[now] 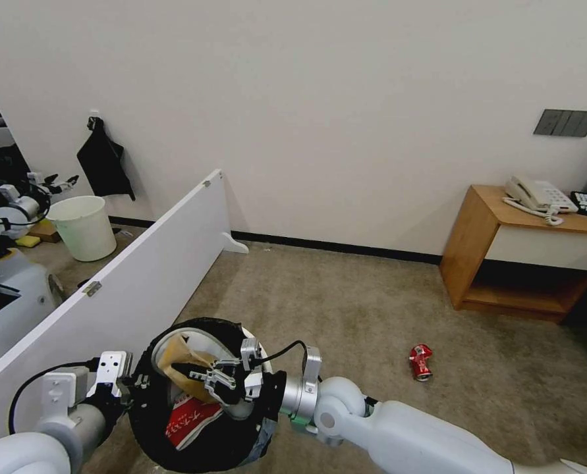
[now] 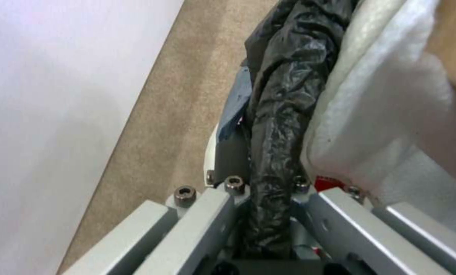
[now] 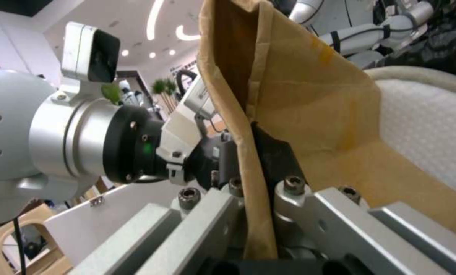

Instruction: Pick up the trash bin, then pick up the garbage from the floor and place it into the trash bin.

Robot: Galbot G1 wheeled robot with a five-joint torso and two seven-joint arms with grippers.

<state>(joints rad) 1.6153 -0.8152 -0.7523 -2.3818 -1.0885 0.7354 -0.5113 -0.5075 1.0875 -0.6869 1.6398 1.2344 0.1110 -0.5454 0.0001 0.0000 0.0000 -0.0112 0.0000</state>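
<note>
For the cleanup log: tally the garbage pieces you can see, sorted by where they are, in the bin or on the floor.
In the black-bag-lined white trash bin, its rim clamped by the left gripper: 3 (brown paper bag pinched by the right gripper, red-white crushed carton, white slipper)
On the carpet floor: 1 (crushed red can)
Total: 4

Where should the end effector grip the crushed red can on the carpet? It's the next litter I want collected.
Grip the crushed red can across its flattened middle, coming straight down from above. It lies on its side on open carpet, its long axis pointing roughly away from the robot, so the fingers should probably close across its narrow width.
</note>
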